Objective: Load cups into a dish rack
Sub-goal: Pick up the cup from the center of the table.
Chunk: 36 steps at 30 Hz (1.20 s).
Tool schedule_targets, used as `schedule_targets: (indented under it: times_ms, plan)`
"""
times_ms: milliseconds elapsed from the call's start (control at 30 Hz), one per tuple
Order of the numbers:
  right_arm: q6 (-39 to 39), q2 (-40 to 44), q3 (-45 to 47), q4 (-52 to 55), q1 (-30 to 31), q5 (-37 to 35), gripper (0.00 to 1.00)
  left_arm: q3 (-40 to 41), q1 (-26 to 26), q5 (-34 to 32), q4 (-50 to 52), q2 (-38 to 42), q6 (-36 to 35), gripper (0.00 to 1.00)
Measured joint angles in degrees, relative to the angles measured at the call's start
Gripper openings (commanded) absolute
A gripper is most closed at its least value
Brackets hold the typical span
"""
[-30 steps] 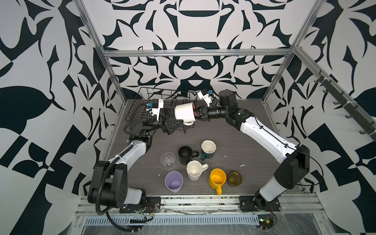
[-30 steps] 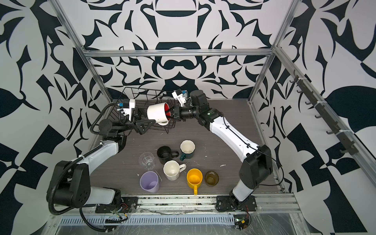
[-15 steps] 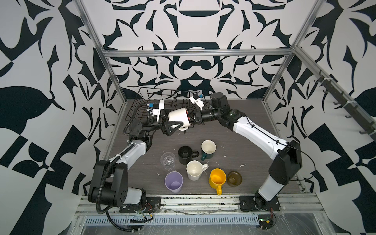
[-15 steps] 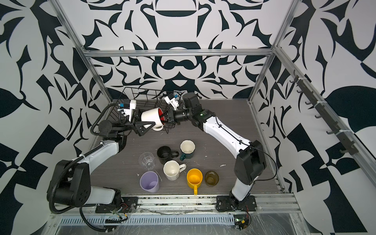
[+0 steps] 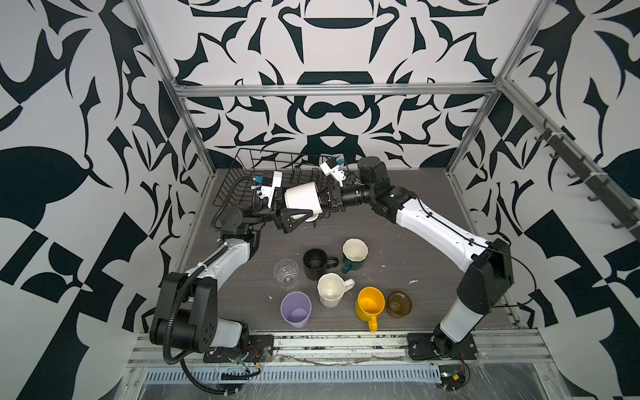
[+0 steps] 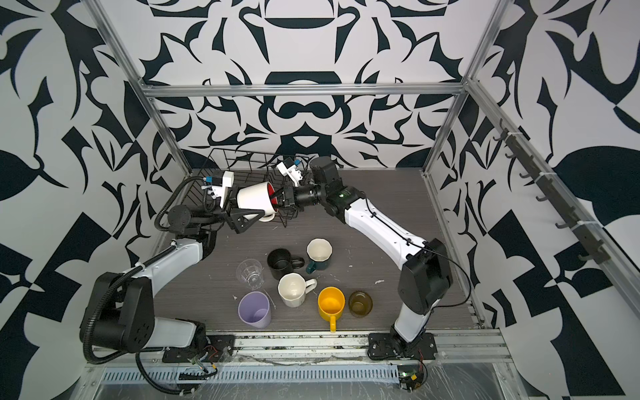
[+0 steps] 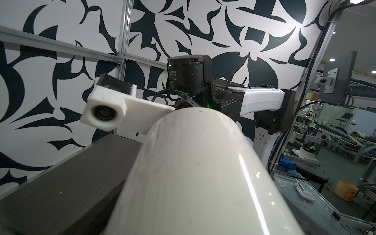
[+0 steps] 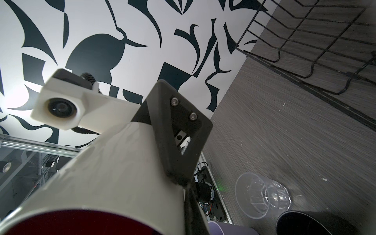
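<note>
A white mug with red lining [image 5: 302,198] [image 6: 254,198] hangs on its side over the front edge of the black wire dish rack [image 5: 242,180]. My right gripper [image 5: 327,201] is shut on its rim. My left gripper [image 5: 291,205] straddles the mug's base, and one black finger [image 8: 177,132] lies along its side. Whether those jaws press cannot be told. The mug's wall [image 7: 193,173] fills the left wrist view. On the table stand several cups: black mug [image 5: 316,264], teal mug [image 5: 354,254], clear glass [image 5: 285,273], cream mug [image 5: 330,294], lilac tumbler [image 5: 295,309], yellow mug [image 5: 370,304] and olive glass [image 5: 399,303].
The rack sits in the far left corner against the patterned walls and the metal frame post [image 5: 194,138]. Both arms meet over its front edge. A metal rail [image 5: 346,341] runs along the table's near edge.
The right arm has carried the mug leftward and lower, in between the left gripper's jaws. The left jaws stand about as wide as before around it.
</note>
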<state>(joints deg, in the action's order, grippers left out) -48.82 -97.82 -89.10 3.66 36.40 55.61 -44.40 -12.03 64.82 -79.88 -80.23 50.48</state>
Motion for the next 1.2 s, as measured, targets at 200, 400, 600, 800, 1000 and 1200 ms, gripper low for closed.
schedule_targets:
  times_ms: [200, 400, 600, 800, 1000, 1200]
  plan:
    - [-1.1, -0.9, -0.1, -1.4, 0.3, 0.8, 0.00, -0.8, 0.0, 0.2, 0.0, 0.1, 1.0, 0.91]
    - [-1.9, -1.0, -0.1, -2.3, 0.4, 0.8, 0.00, -1.2, 0.0, 0.2, 0.0, 0.2, 2.1, 0.79]
    - [-2.7, -1.0, -0.1, -2.9, 0.5, 0.8, 0.00, -1.4, 0.0, 0.1, 0.0, 0.2, 2.6, 0.56]
    - [-2.9, -1.0, -0.1, -3.1, 0.5, 0.8, 0.02, -1.4, 0.0, 0.0, 0.1, 0.5, 2.8, 0.27]
    - [-3.1, -1.0, -0.1, -3.1, 0.6, 0.7, 0.16, -1.4, 0.1, 0.0, 0.4, 0.7, 2.9, 0.03]
    - [-3.5, -1.0, -0.1, -4.1, 0.8, 0.6, 0.32, -1.8, 0.0, 1.3, 0.6, 0.7, 3.3, 0.00]
